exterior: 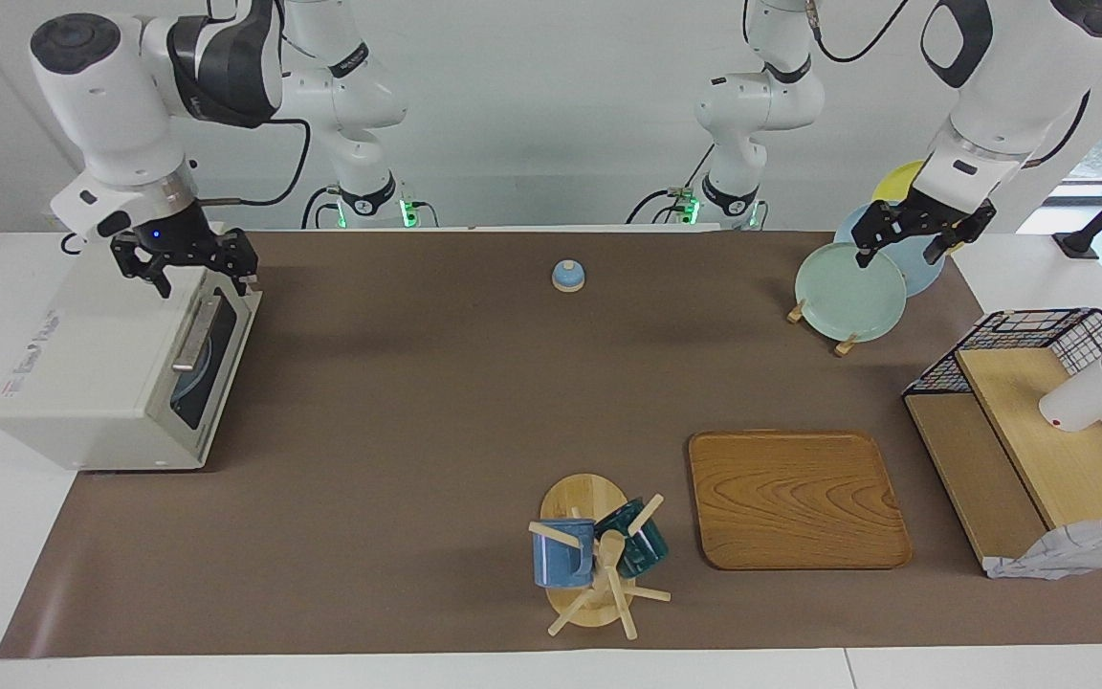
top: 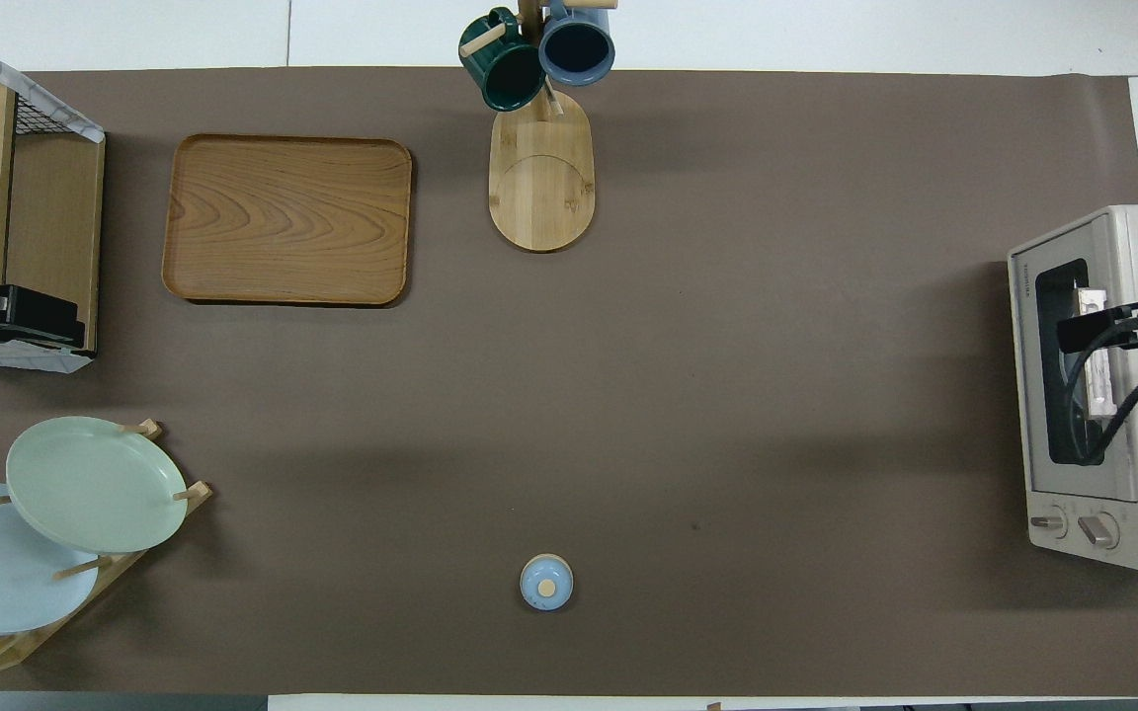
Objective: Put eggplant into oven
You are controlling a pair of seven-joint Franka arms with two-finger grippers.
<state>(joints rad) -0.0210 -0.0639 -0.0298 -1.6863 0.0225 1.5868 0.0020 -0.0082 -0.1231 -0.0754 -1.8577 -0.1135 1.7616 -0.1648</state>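
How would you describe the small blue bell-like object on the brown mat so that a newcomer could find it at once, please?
Start from the long brown table mat and go to its edge nearest the robots, about midway between the two arm bases. There the small pale-blue dome with a tan base and knob stands alone on bare mat. Unlike the round pale plates on the wooden rack toward the left arm's end, it is tiny and domed.

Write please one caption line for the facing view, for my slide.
Right end effector open above the closed oven; left end effector open over the plate rack; no eggplant visible.
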